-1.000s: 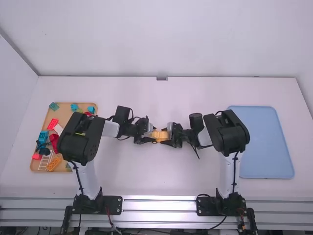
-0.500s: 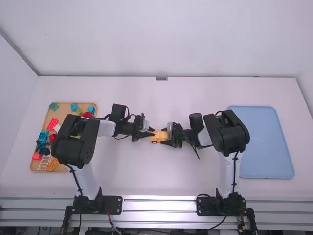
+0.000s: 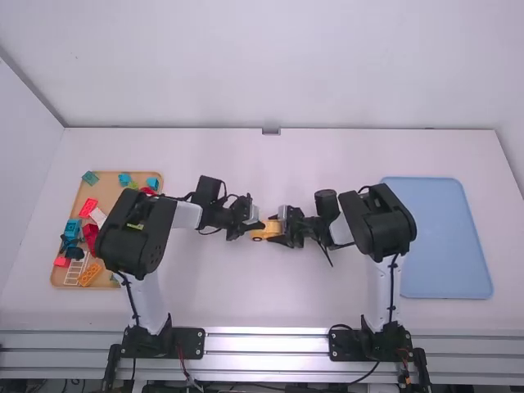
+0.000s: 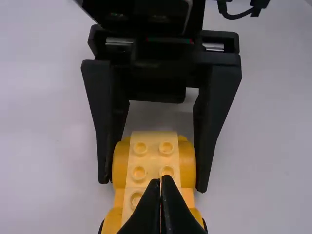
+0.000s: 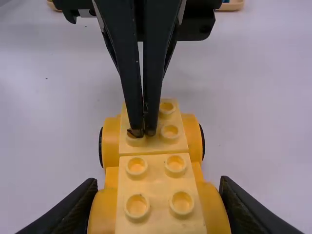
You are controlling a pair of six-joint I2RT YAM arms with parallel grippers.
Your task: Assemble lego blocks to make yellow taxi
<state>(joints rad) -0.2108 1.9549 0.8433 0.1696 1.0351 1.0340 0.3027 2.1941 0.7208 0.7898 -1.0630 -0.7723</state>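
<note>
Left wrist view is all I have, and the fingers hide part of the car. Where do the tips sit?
Observer: The right wrist view shows the left gripper over the end block of the car, one tip in front of a stud. I can't tell if it touches.
Operator: And the spare blocks?
Observer: In the tan tray, far left in the high view.
Operator: Blue tray?
Observer: High view: right of the right arm.

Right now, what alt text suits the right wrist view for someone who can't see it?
Yellow studded toy vehicle gripped at its sides by the right tool; the left tool, its fingers closed together, points down at the vehicle's farther end. Behind lies the pale table.
</note>
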